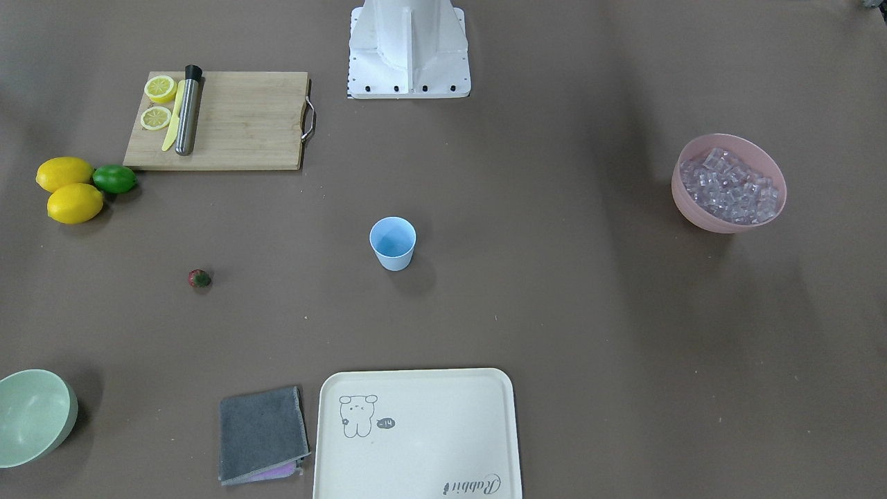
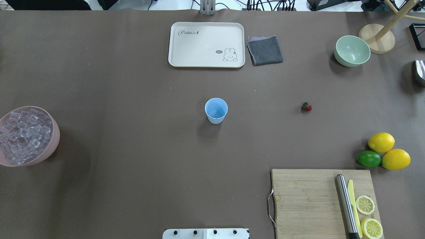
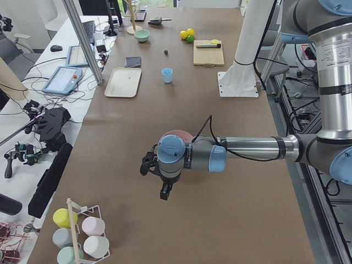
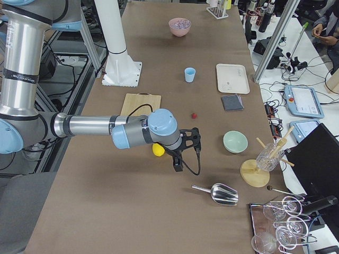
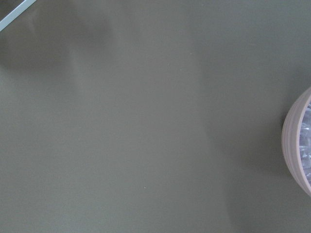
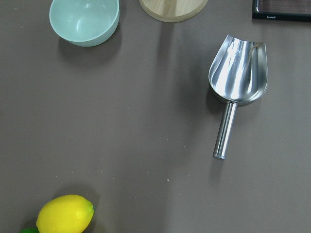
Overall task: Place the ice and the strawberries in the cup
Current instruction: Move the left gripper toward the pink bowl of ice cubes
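Note:
The light-blue cup (image 2: 216,110) stands upright and empty mid-table; it also shows in the front view (image 1: 393,242). The ice cubes (image 2: 23,132) fill a pink bowl (image 2: 54,142) at the table's left end; the bowl's rim shows in the left wrist view (image 5: 291,141). One red strawberry (image 2: 306,106) lies on the table right of the cup. My left gripper (image 3: 155,177) hovers near the pink bowl, and my right gripper (image 4: 185,151) hovers near the lemons and a metal scoop (image 6: 238,68). Both grippers show only in the side views, and they are open.
A cutting board (image 2: 308,199) with lemon halves, a yellow knife and a steel muddler (image 2: 345,205) is at front right. Two lemons (image 2: 381,142) and a lime (image 2: 369,159) lie beside it. A cream tray (image 2: 206,44), grey cloth (image 2: 265,49) and pale-green bowl (image 2: 352,50) are at the far side.

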